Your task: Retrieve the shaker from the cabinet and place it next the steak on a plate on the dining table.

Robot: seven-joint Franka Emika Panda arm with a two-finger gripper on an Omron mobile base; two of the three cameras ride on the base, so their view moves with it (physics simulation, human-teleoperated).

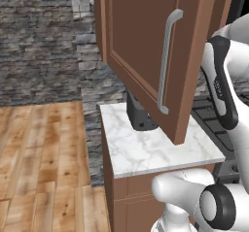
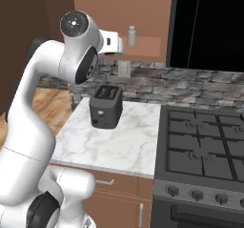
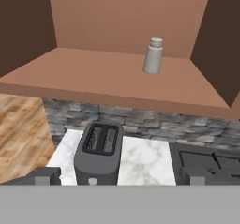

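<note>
The shaker (image 3: 153,56) stands upright on the open cabinet (image 3: 117,73) shelf; the tool (image 3: 119,178) is spread wide, empty; a toaster (image 3: 97,153) sits on the bench (image 3: 140,164) below.

White Franka Panda arm with dark joints. In the right base view the arm rises from the lower left as a thick white link, bends at a large rounded elbow with a dark circular cap, then runs roughly level toward the claw (image 2: 118,43), whose white body ends at the far tip of the arm. In the left base view the upper links stand at the right edge, behind a bulky white base joint with a dark ring. In the hand view the claw's two dark fingertips (image 3: 44,175) sit far apart, jaws spread wide, nothing between them.
</note>
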